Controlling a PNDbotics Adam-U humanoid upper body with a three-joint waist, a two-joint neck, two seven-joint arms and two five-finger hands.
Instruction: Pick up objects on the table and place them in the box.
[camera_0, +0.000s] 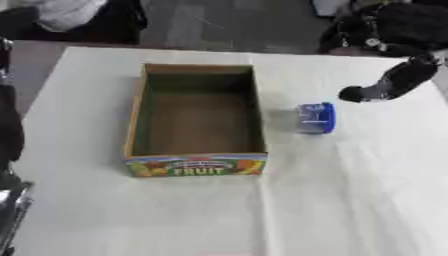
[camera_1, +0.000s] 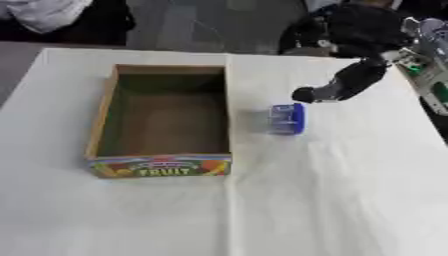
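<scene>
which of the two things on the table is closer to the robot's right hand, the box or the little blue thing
The small blue object. It sits just below the right hand, right of the cardboard fruit box, which lies farther left.

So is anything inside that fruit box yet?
No. The fruit box shows only its bare brown floor. The near wall hides a thin strip of floor behind it. The blue object sits outside, on the table.

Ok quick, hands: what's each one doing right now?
Right hand: above the blue object, not holding it; open.
Left hand: only partly in view, at the far left edge.
</scene>
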